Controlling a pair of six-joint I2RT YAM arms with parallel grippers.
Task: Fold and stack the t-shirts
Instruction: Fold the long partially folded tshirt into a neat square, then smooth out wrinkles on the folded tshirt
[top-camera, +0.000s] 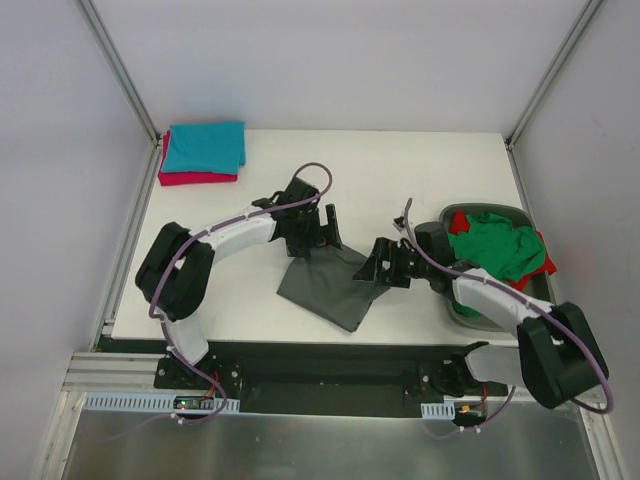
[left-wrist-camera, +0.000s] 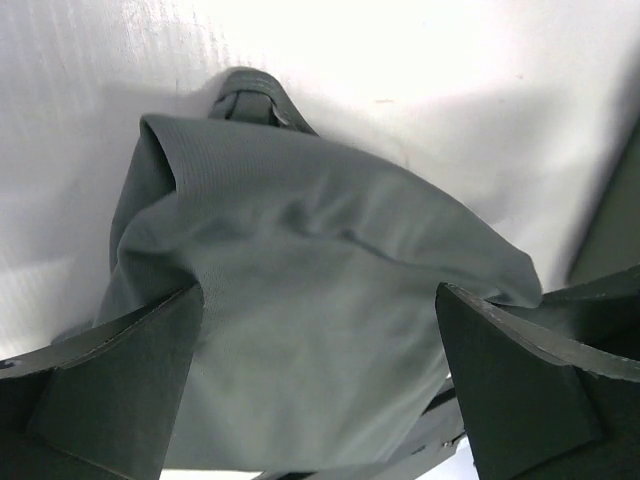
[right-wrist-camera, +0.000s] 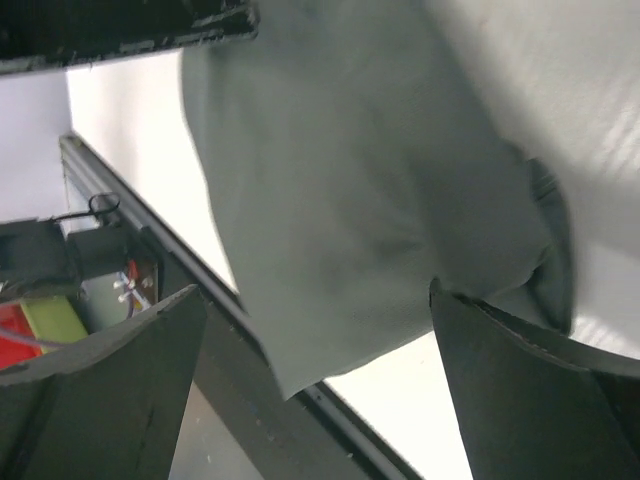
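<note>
A dark grey t-shirt (top-camera: 325, 285) lies folded on the white table, near the front middle. My left gripper (top-camera: 326, 235) hangs open over its far edge; in the left wrist view the grey cloth (left-wrist-camera: 320, 280) fills the space below the spread fingers (left-wrist-camera: 110, 390), and nothing is pinched. My right gripper (top-camera: 369, 268) stands open at the shirt's right corner, the cloth (right-wrist-camera: 350, 200) lying under it. A teal t-shirt (top-camera: 204, 147) rests folded on a crimson-pink one (top-camera: 196, 179) at the back left. Green (top-camera: 495, 245) and red (top-camera: 544, 264) t-shirts lie bunched in the tub.
The rigid dark grey oval tub (top-camera: 480, 210) stands at the table's right edge, beside the right arm. The table's front edge and a metal rail (right-wrist-camera: 150, 240) run just below the grey shirt. Frame posts rise at the back corners.
</note>
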